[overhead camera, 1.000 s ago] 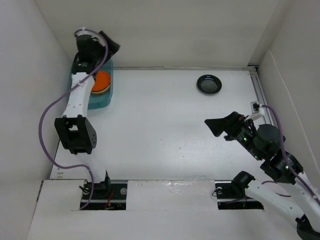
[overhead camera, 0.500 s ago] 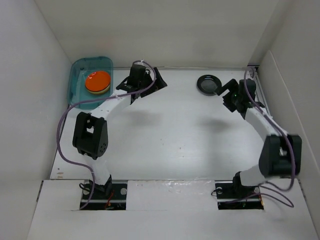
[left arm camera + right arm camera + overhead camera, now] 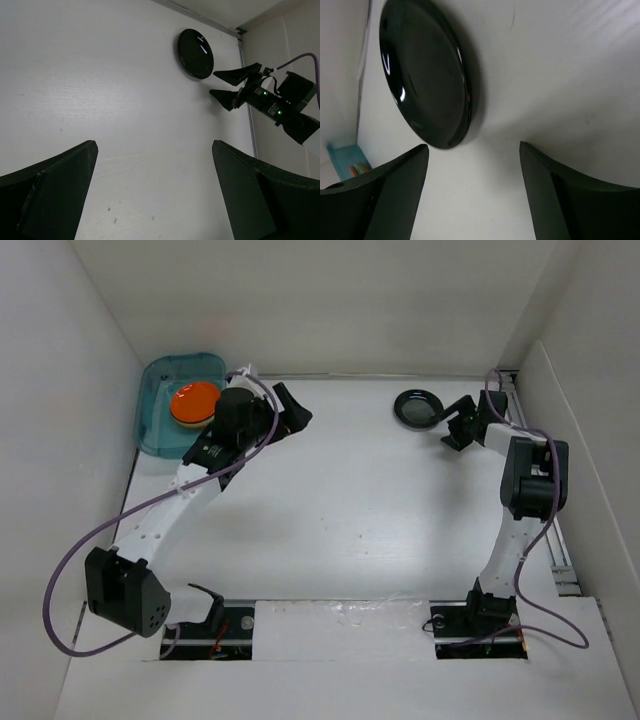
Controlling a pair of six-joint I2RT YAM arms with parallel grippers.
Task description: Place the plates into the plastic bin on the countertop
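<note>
The plates I can see number two for certain: a glossy black plate [image 3: 418, 408] alone at the far right of the bench [image 3: 340, 510], and an orange plate [image 3: 195, 400] in the plastic bin [image 3: 153, 405] at the far left corner. The right end effector [image 3: 452, 424] has its fingers spread wide and holds nothing. It sits low over the bench just beside the black plate's right edge, close to the rim but not touching it. From the right wrist view the two dark fingers [image 3: 385, 200] frame bare white bench, with the black plate [image 3: 422, 75] just ahead of the tips, lying flat, highlights on its gloss. The left end effector [image 3: 296, 412] is likewise spread and empty, hanging above the bench a little to the right of the bin and pointing across toward the black plate. Its own camera looks between its fingers [image 3: 55, 195] at the black plate [image 3: 195, 53] and the right end effector [image 3: 213, 83] beside it. In the bin the orange plate lies face up toward the right side, with a pale rim showing just beneath it; what lies under that I cannot tell. White walls [image 3: 300, 300] close in the bench.
</note>
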